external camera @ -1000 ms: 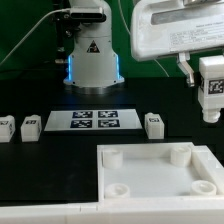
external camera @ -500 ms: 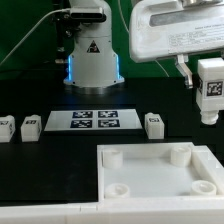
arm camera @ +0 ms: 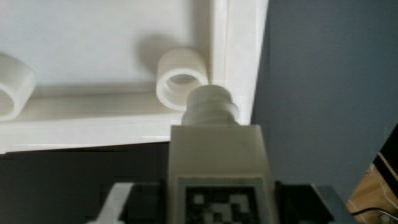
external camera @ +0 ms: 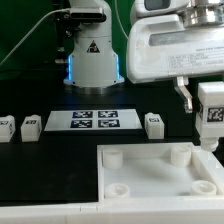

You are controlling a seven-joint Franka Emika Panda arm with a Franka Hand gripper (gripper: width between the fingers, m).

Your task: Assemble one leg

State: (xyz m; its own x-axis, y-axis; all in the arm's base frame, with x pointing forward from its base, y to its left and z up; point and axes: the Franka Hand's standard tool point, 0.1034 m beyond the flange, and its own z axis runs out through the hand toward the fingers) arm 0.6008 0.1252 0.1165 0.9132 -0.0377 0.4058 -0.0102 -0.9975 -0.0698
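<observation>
My gripper (external camera: 211, 118) is shut on a leg (external camera: 212, 113), a small white block with a black-and-white tag, at the exterior view's right. It holds the leg upright above the right near corner of the large white tray-like piece (external camera: 150, 152). In the wrist view the held leg (arm camera: 221, 150) points its round tip at a corner socket (arm camera: 183, 82) of that piece, a little off to the side of it. Three more legs lie on the table: two (external camera: 30, 125) (external camera: 4, 127) at the exterior view's left and one (external camera: 154, 123) right of the marker board.
The marker board (external camera: 93, 121) lies flat in front of the arm's base (external camera: 92, 55). A second socket (arm camera: 11, 88) shows in the wrist view. The tray-like piece fills the near right of the table.
The gripper has moved down with the leg, closer to the tray-like piece's right near corner. The other legs have not moved.
</observation>
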